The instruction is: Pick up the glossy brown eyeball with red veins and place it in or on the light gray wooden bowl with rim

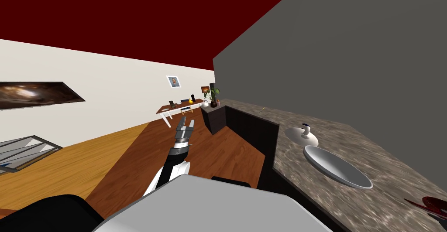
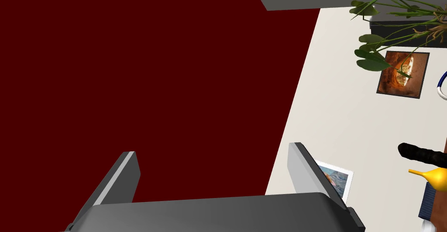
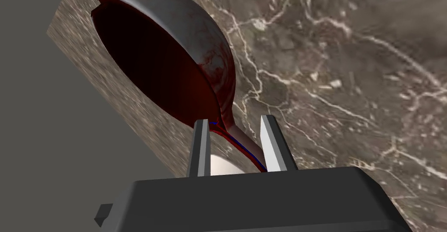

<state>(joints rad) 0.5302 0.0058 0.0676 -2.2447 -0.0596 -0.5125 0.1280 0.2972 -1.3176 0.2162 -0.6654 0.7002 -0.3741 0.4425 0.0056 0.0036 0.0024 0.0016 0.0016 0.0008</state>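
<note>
Just beside the light grey bowl on the marbled counter, the right gripper pinches the dark red eyeball by its narrow stalk, so the robot likely must next lift it over that bowl's rim, while the left gripper hangs wide, well apart from the bowl.

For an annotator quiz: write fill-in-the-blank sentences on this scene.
The right gripper is ___ on the stalk of the glossy, dark red, white-shelled eyeball.
The left gripper stands ___.
The shallow light grey bowl on the marbled brown stone counter is ___.
Missing: shut; open; empty.
</note>
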